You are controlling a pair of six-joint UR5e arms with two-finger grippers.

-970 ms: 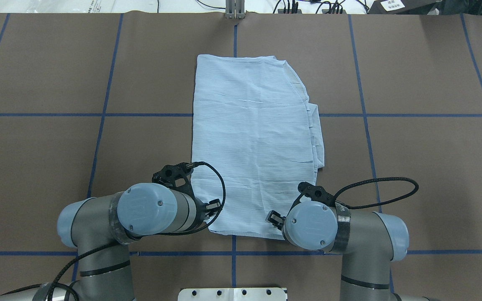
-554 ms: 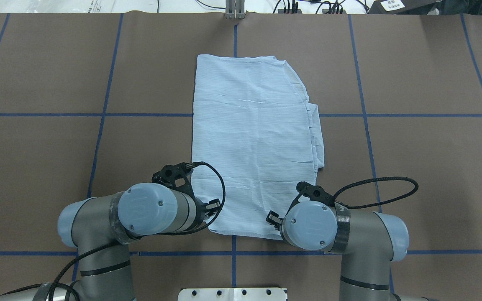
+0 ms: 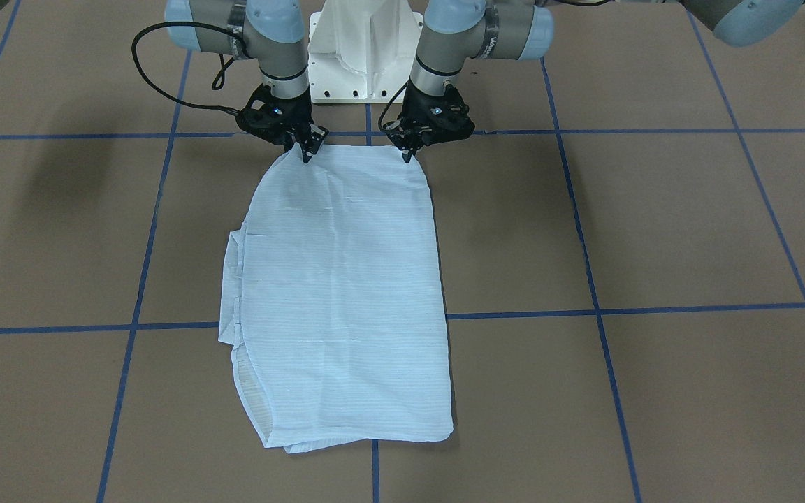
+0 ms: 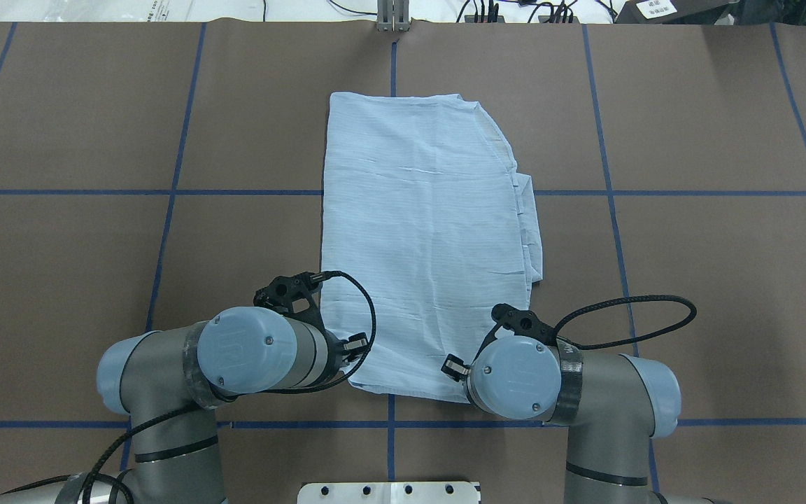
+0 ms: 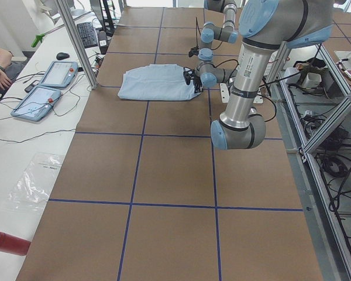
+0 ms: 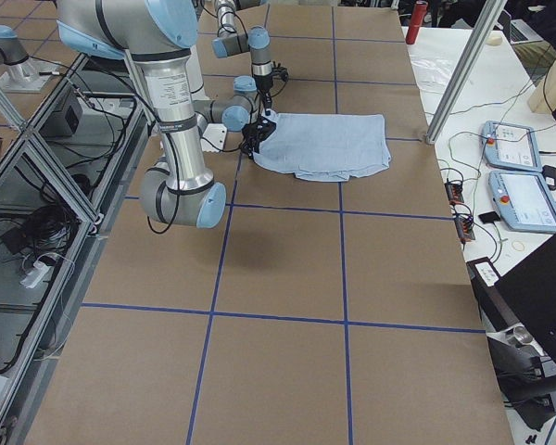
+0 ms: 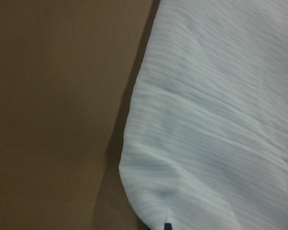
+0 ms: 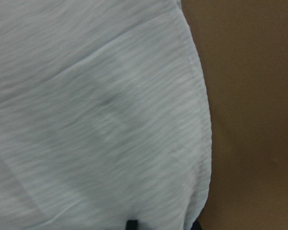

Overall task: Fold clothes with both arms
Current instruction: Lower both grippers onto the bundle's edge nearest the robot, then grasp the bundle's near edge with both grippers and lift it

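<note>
Shirt [image 4: 424, 231] first: it lies folded into one long pale blue panel on the brown table [image 4: 690, 294]. It runs from the end nearest the robot's base out toward the far side and crosses a blue tape line [image 4: 711, 192]. You can see that it lies mostly flat, finely striped, with a few shallow creases. About halfway along its right edge, narrow inner layers stick out past the top layer, and the far right corner is cut off at a slant.

Both claws are at the near end, one on each corner. The left gripper [image 3: 408, 154] points down at the near left corner with its fingers pinched together on the fabric. In the left wrist view the corner is puckered and raised a little off the table, with a shadow under it and one dark fingertip [image 7: 168, 226] at the bottom edge. The right gripper [image 3: 305, 152] is still closing on the near right corner. Its wrist view shows you the hemmed edge curving down to two dark fingertips [image 8: 131, 224].

The left arm [image 4: 249, 350] and right arm [image 4: 522, 378] are bent low over the near end of the shirt, just in front of the white pedestal base [image 3: 365, 49]. A black cable [image 4: 627, 315] loops from the right wrist out to the right above the table.
</note>
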